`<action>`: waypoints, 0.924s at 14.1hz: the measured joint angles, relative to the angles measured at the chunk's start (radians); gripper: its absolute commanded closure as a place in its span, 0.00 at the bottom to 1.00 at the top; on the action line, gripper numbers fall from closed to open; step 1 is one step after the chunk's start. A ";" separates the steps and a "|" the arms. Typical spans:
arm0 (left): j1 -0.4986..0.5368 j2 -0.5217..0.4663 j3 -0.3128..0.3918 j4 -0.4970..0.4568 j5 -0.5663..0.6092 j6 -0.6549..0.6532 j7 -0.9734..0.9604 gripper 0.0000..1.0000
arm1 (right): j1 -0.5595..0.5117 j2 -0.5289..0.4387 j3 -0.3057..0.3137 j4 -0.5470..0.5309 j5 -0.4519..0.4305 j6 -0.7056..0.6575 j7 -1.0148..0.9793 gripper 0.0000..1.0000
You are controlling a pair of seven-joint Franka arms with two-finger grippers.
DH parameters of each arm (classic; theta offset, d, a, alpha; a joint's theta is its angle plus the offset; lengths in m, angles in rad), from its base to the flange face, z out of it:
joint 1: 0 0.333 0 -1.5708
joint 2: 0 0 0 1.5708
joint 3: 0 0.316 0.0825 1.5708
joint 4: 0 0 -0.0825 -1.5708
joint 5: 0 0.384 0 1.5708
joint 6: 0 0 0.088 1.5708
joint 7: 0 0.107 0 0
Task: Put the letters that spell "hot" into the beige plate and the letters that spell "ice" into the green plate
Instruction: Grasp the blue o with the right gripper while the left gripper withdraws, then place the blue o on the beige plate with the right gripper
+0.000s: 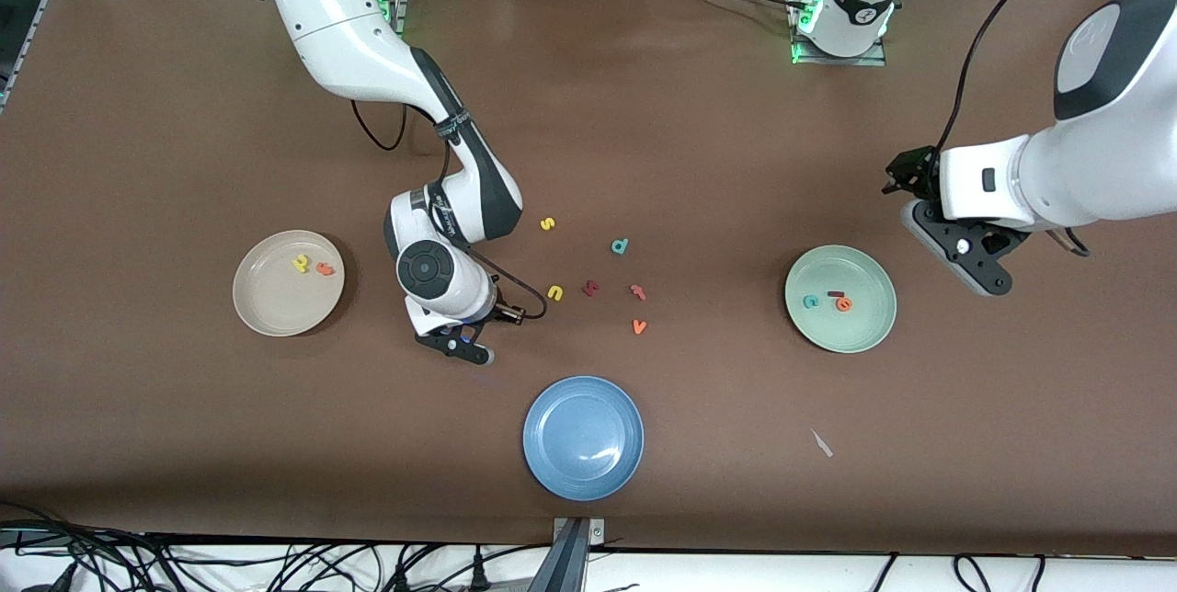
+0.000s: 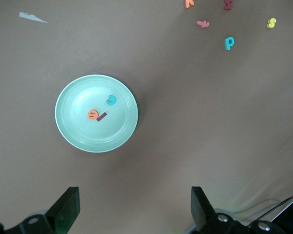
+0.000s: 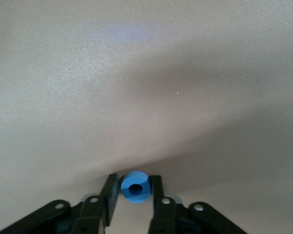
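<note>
A blue ring-shaped "o" (image 3: 135,176) sits between the fingers of my right gripper (image 3: 135,187), which press on both its sides. In the front view that right gripper (image 1: 460,348) is down at the table between the beige plate (image 1: 276,307) and the loose letters. The beige plate holds a yellow "h" (image 1: 301,264) and an orange "t" (image 1: 325,268). The green plate (image 1: 855,330) (image 2: 73,126) holds a teal "c" (image 2: 111,100), an orange "e" (image 2: 92,114) and a dark red "i" (image 2: 102,116). My left gripper (image 1: 961,252) (image 2: 134,200) moves open and empty high above the table.
A blue plate (image 1: 583,437) lies nearest the front camera. Loose letters lie mid-table: yellow "s" (image 1: 547,223), yellow "n" (image 1: 554,292), teal "d" (image 1: 621,246), a dark red letter (image 1: 591,288), a reddish letter (image 1: 637,291), orange "v" (image 1: 639,326). A white scrap (image 1: 821,443) lies nearer the camera than the green plate.
</note>
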 measured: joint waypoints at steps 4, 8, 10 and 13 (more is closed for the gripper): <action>-0.102 -0.077 0.105 0.002 -0.004 -0.027 -0.134 0.00 | 0.000 0.000 0.000 0.000 0.000 -0.001 0.000 0.76; -0.267 -0.153 0.339 -0.020 -0.024 0.055 -0.168 0.00 | 0.000 0.000 0.000 0.000 0.001 -0.001 0.000 0.81; -0.345 -0.206 0.464 -0.073 -0.112 0.096 -0.215 0.00 | 0.000 -0.001 0.000 0.000 0.001 -0.001 0.000 0.87; -0.422 -0.284 0.576 -0.163 -0.157 0.162 -0.330 0.00 | -0.002 -0.002 -0.005 0.013 -0.003 -0.047 -0.001 0.98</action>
